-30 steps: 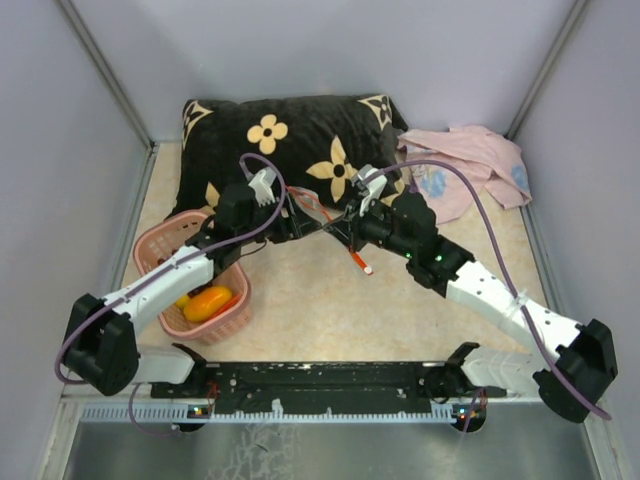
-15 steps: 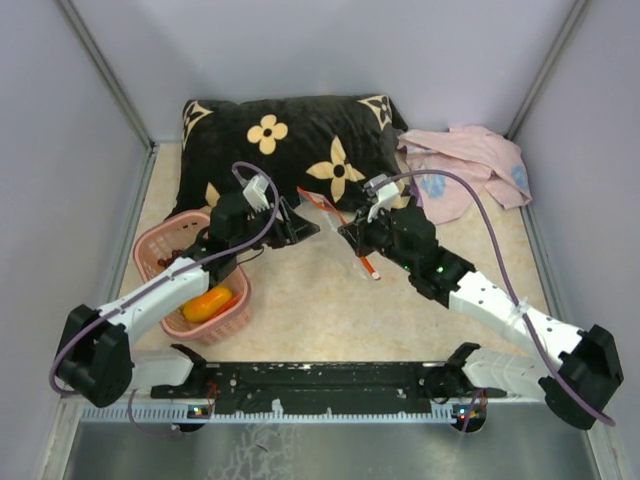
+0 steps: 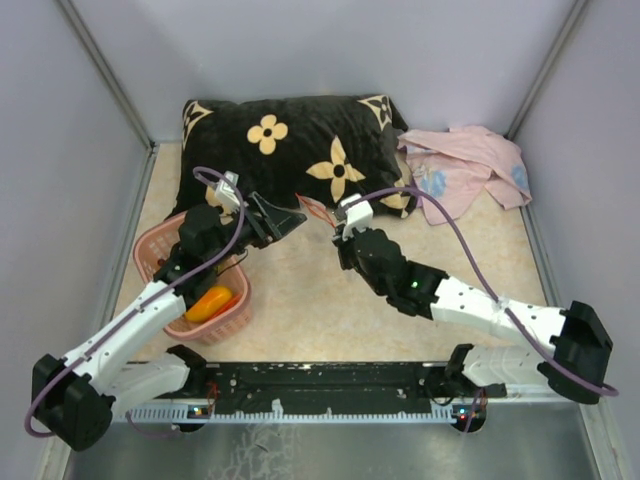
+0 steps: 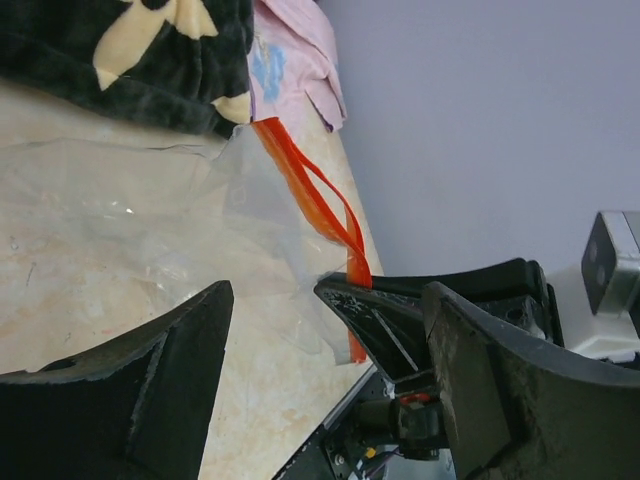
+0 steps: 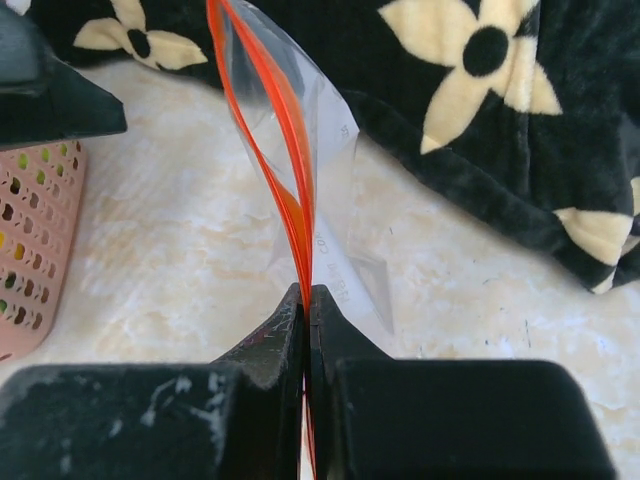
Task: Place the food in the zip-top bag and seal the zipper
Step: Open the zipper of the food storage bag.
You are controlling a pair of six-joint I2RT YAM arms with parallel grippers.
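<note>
The clear zip-top bag (image 3: 316,208) hangs in front of the pillow; it also shows in the right wrist view (image 5: 325,150) and the left wrist view (image 4: 150,210). Its red-orange zipper (image 5: 268,120) is partly parted into a loop (image 4: 318,200). My right gripper (image 3: 339,224) is shut on one end of the zipper (image 5: 307,292). My left gripper (image 3: 285,220) is open and empty, just left of the bag, its jaws wide apart (image 4: 328,300). The food, an orange piece (image 3: 210,301) and a yellow piece (image 3: 184,300), lies in the pink basket (image 3: 160,240).
A black pillow with cream flowers (image 3: 290,135) lies at the back, right behind the bag. A pink cloth (image 3: 465,170) lies at the back right. The basket stands at the left under my left arm; its wall shows in the right wrist view (image 5: 30,250).
My left gripper has pulled back to the left, away from the bag, and stands open. My right gripper has moved down with the zipper end in it.
</note>
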